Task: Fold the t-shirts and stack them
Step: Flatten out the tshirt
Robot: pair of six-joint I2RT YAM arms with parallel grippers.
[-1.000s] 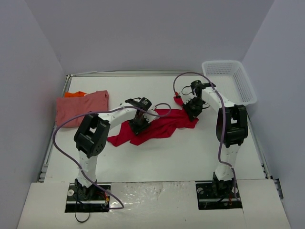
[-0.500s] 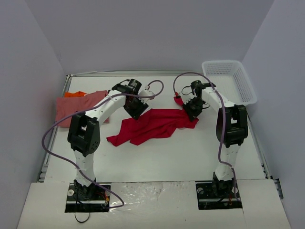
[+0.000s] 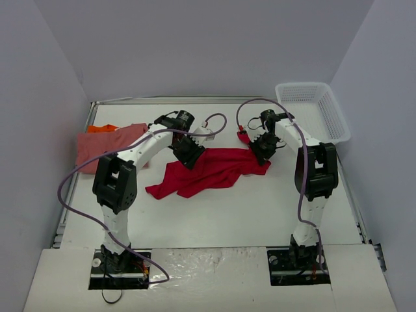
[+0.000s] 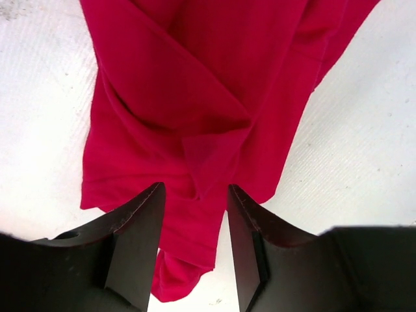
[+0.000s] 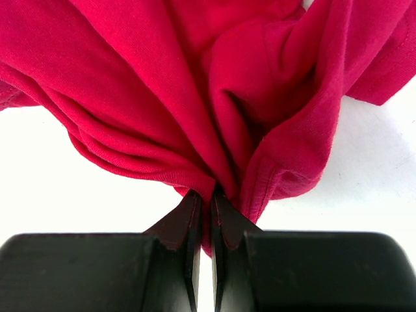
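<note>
At the far left of the tabletop lies the pink shirt, folded into a rough rectangle. A strip of the orange shirt shows at its far edge (whether the orange one lies under it or just beside it cannot be told). To the right, the left pincer hangs over the far left edge of the red shirt, its jaws partway apart and gripping nothing. In the wrist view its two dark fingers frame a creased fold of red cloth lying on the white surface below them. The red shirt sprawls unfolded and rumpled across the middle of the tabletop, its near left corner tapering to a point. At its far right end the right pincer is closed tight on a bunched gather of the cloth, which fans out from the fingertips in deep folds. In the far right corner stands the white basket, well apart from the shirts.
</note>
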